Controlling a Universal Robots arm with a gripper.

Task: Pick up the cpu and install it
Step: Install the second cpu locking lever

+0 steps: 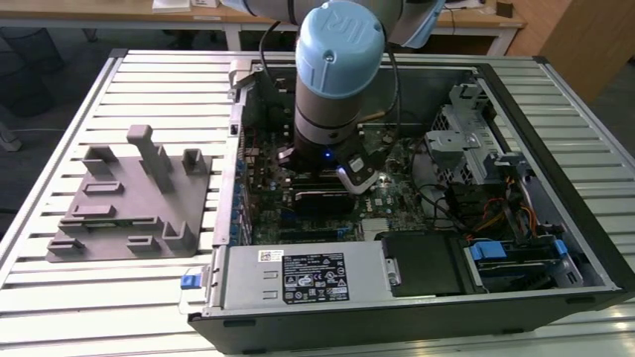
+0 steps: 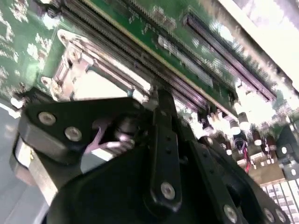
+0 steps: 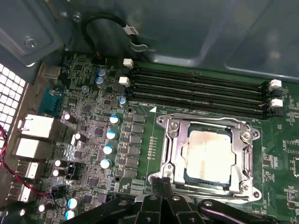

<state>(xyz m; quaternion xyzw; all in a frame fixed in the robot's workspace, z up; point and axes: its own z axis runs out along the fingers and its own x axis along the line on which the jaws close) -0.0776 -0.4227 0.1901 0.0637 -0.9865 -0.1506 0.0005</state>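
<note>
Even, fairly bright room light falls on the ribbed table in the exterior view, while the open computer case lies darker inside, shadowed under the arm. The second wrist view is blurred and smeared, with white glare blown out on the motherboard. The first wrist view is dimmer but sharp, the cpu brightly lit.

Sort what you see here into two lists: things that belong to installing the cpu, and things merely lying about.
Belonging to the job:
- silvery square cpu, lying in its metal socket frame
- black gripper, just beside that frame
- green motherboard

Lying about:
- grey plastic fixture with upright posts, outside the case
- empty black memory slots
</note>
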